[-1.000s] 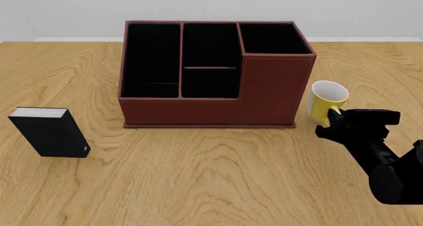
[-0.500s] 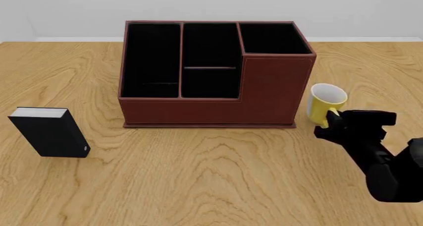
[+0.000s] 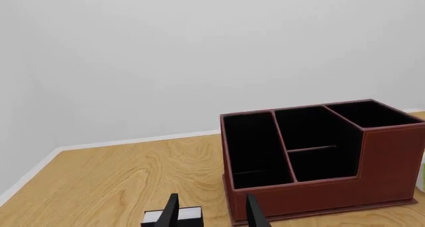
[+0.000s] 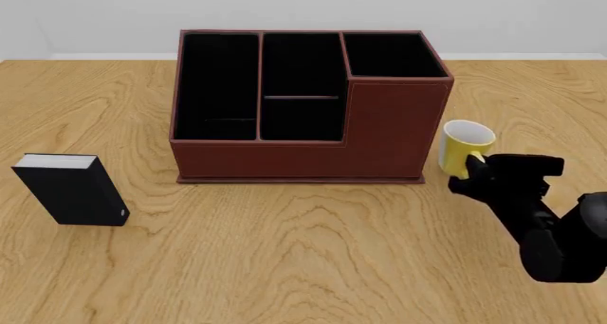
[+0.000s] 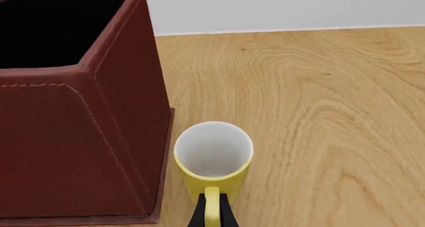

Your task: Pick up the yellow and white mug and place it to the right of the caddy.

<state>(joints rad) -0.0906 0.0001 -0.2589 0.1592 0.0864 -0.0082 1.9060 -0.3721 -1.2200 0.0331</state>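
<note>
Mug [image 4: 467, 148]: seen upright just to the right of the caddy, beside its taller corner section; yellow outside, white inside; handle turned toward the right gripper. Whether it rests on the table or is held just above it cannot be told.
Caddy [image 4: 305, 118]: set on the table near the middle, toward the far side; reddish-brown, with black-lined compartments.
Right gripper [image 5: 211, 214]: fingers pressed onto the mug's handle from both sides, as shown in the right wrist view; the arm is seen entering from the lower right in the front view.
Left gripper [image 3: 211, 214]: fingers held apart with nothing between them; pointed toward the caddy and the block.
Block [image 4: 71, 189]: a black book-like block with a white edge, placed well left of the caddy.
Table [image 4: 303, 260]: light wood grain.
</note>
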